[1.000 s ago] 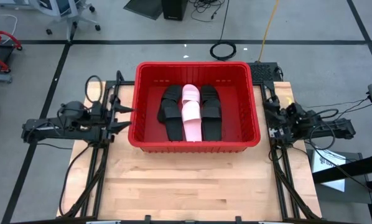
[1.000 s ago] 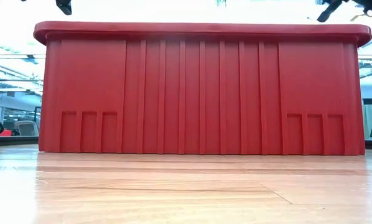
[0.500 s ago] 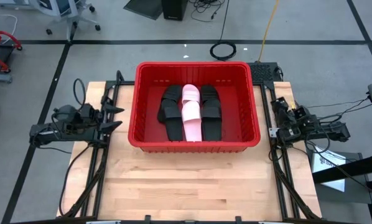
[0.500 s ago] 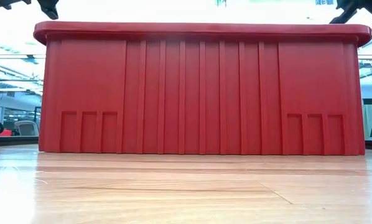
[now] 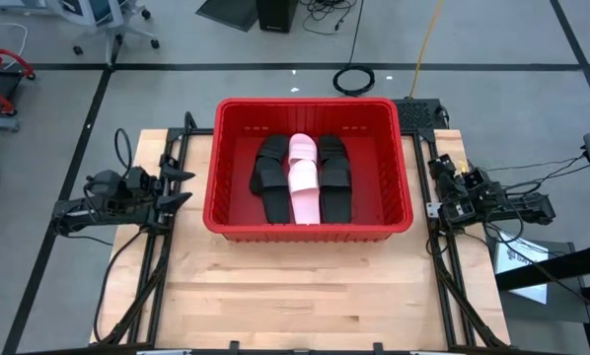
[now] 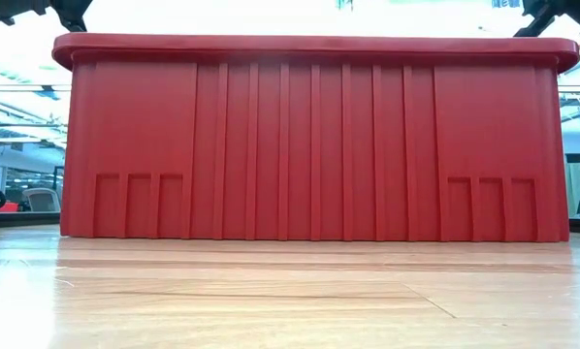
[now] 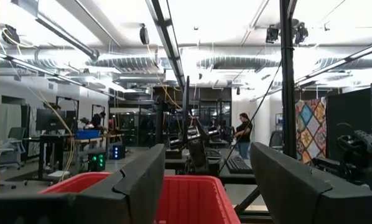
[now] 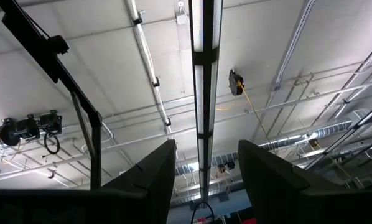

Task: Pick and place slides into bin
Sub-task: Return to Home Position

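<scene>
The red bin (image 5: 310, 225) stands on the far middle of the wooden table and fills the low view (image 6: 309, 136). Several slides lie side by side on its floor: black slides (image 5: 271, 176) on the left, a pale pink slide (image 5: 303, 177) in the middle and black slides (image 5: 334, 176) on the right. My left gripper (image 5: 184, 185) is open and empty, left of the bin and pointing at it (image 7: 208, 155). My right gripper (image 5: 441, 187) is open and empty, right of the bin. Its wrist view (image 8: 206, 149) faces the ceiling.
Bare wooden table top (image 5: 305, 286) lies between the bin and the near edge. Black frame rails (image 5: 157, 266) run along the table's left and right sides. Beyond the table is a workshop floor with cables; a person (image 7: 243, 134) stands far off in the room.
My left gripper has drawn back from the bin's left wall toward the table's left edge, staying open. My right arm has pulled back a little toward the table's right edge. The bin and the slides have not moved.
</scene>
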Action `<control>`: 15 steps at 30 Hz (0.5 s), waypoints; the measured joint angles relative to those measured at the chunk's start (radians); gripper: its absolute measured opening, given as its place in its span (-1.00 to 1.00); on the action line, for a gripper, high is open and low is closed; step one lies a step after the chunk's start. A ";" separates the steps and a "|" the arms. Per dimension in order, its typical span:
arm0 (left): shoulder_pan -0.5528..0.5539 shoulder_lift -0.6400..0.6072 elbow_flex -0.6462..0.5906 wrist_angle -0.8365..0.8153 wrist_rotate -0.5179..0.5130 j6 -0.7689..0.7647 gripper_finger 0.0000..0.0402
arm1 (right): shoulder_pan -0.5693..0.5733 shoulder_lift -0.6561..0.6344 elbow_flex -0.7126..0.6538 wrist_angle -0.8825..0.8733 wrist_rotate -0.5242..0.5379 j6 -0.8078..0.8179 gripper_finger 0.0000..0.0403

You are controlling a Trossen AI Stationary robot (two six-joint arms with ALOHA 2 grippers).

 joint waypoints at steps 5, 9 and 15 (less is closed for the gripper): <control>0.000 0.000 -0.037 0.059 0.000 0.000 0.20 | 0.000 0.000 -0.001 -0.006 0.000 -0.014 -0.18; 0.000 0.000 -0.099 0.164 0.000 -0.007 0.20 | 0.000 0.000 -0.001 -0.011 0.001 -0.021 -0.18; 0.000 0.000 -0.222 0.376 0.000 0.004 0.20 | 0.000 0.000 -0.001 -0.011 0.002 -0.020 -0.18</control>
